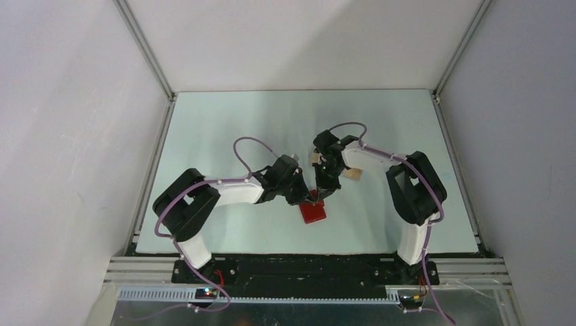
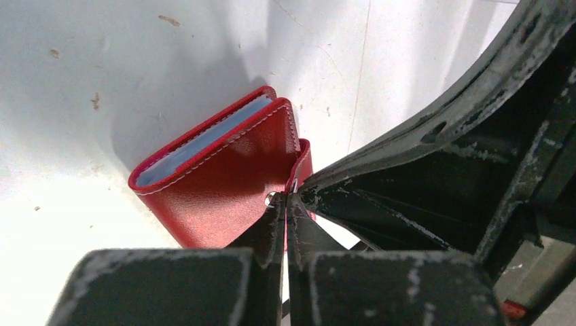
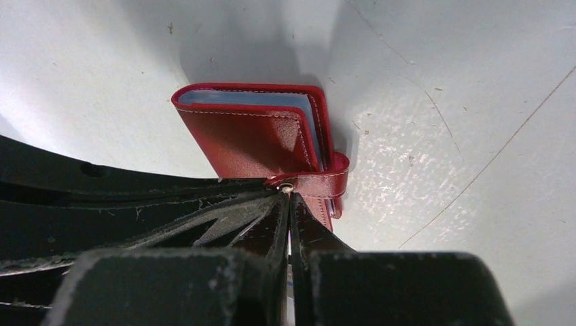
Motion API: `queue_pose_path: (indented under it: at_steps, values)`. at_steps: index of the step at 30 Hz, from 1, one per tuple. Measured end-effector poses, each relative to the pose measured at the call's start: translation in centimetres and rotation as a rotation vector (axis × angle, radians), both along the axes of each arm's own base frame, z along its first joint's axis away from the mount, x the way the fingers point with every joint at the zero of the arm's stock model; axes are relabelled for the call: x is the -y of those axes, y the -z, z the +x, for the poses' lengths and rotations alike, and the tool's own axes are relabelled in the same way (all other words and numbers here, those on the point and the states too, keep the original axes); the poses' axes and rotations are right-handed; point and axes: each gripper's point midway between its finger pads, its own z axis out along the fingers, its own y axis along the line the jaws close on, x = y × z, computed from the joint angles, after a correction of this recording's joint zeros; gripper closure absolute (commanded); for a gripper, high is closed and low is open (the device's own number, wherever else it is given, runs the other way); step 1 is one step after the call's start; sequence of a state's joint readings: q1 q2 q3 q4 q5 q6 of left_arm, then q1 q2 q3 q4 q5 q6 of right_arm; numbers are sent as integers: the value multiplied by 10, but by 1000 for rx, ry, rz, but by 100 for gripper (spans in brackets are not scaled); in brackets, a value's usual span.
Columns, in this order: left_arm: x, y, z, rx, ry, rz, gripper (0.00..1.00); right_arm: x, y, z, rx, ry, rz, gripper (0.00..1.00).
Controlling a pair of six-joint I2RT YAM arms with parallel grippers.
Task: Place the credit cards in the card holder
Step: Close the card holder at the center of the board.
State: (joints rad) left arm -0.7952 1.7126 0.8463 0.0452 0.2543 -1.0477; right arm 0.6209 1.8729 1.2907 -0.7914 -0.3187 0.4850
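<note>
When looking from above, can see card holder (image 1: 313, 212) on table (image 1: 224, 129) just below centre of frame, w/ both arms bent inward over its upper edge. Can make out left hand (image 1: 307, 197) and right hand (image 1: 319, 195) tip to tip there, touching or nearly so. Can spot two tan credit cards (image 1: 352, 174) up by right arm, one just right of wrist, one at its upper left, both apart from card holder; can't tell whether lying on table or on arm.

Via left wrist cam, finds card holder centre-left, red cover up, slightly agape, w/ blue-grey inside (image 2: 204, 139) along upper-left edge. Shows left fingers (image 2: 268, 227) pressed together on closing tab (image 2: 303, 161) right at metal snap (image 2: 271, 198), thin red strip btwn them.

Via right wrist cam, puts card holder at upper centre, closing tab curling round right edge down to metal snap. Shows right fingers (image 3: 309, 231) squeezed shut as well, tips touching snap end of closing tab; can't tell whether pinching any of it. Shows dark finger of left hand along lower left, tip at same spot.
</note>
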Motion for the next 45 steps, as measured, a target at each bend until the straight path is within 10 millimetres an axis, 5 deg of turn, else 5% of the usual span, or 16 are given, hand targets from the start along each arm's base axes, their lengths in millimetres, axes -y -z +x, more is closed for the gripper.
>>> queue_pose_path:
  at_steps: [22, 36, 45]
  values:
    - [-5, 11, -1, -37, -5, 71, 100, -6, 14, -9, -32, -38, -26, 98]
    - [5, 9, -8, -47, 15, 49, 100, 9, -18, 15, 87, 26, -3, 91]
    - [6, 10, -7, -57, 3, 44, 100, 4, -7, 7, 63, 1, -10, 95]
